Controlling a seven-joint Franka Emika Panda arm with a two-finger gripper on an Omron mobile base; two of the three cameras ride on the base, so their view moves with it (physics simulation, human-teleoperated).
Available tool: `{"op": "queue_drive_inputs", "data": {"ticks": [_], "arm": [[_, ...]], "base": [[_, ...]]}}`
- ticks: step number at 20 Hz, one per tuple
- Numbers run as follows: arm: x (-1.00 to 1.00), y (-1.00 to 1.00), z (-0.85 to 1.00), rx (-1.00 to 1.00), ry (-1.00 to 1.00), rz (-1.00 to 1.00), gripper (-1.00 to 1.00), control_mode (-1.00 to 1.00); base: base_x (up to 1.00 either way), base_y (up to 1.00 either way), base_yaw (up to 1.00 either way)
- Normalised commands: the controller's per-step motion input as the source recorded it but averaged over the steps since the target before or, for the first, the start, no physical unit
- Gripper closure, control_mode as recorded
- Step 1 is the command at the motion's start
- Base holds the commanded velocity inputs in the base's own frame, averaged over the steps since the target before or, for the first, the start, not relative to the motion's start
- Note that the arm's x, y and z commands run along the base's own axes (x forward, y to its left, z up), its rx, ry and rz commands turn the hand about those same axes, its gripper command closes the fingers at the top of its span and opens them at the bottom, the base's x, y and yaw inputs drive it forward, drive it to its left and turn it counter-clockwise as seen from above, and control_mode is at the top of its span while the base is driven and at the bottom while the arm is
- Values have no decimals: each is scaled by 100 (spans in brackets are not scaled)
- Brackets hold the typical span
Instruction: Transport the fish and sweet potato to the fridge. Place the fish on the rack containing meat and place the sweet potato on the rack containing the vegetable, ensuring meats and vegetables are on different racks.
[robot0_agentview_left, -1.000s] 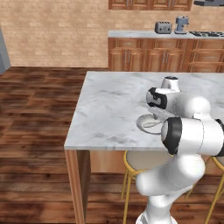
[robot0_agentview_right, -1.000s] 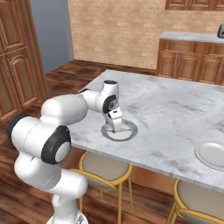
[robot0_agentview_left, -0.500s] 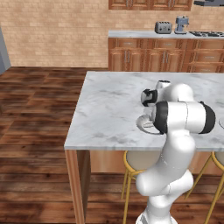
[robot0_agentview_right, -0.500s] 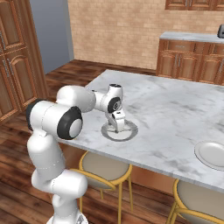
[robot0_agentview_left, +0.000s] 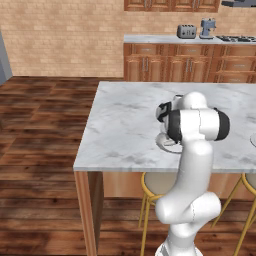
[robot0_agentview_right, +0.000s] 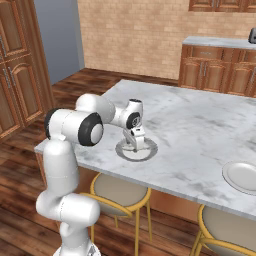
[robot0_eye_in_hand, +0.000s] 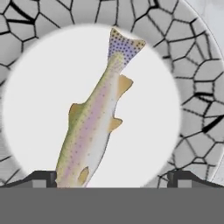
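— One fish (robot0_eye_in_hand: 94, 127) on that plate (robot0_eye_in_hand: 39, 83), is that all it's after right now?

— Looks so. The plate sits on the marble tabletop (robot0_agentview_right: 210, 125) near the front edge, above the stools, and the end effector (robot0_agentview_right: 136, 144) hangs directly over it, pointing straight down.

— Has it got hold of anything?

— No. The two fingertips (robot0_eye_in_hand: 41, 177) stand spread as wide as they go, one on each side of the plate's pale centre, with nothing between them but the fish's head end.

— So the fish is right underneath?

— Right underneath, and a little ahead of the hand. From the hand's own camera the fish runs away from the fingertips: head down near the left tip, spotted tail up toward the far rim, leaning slightly to the right.

— Then the fingers would close across it?

— I'd judge so. The long axis lies nearly crosswise to the line between the two tips, so a straight descent and a squeeze should catch the narrow body rather than its length. The body sits nearer the left tip, though, so the grip may land off-centre.
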Motion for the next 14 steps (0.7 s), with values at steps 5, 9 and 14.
{"op": "queue_drive_inputs", "data": {"ticks": [5, 9, 14], "arm": [[18, 0, -30, 2, 3, 0, -100, -100], [9, 0, -26, 1, 0, 0, -100, -100], [16, 0, -22, 0, 0, 0, -100, -100]], "base": [[0, 0, 0], [0, 0, 0], [0, 0, 0]]}}
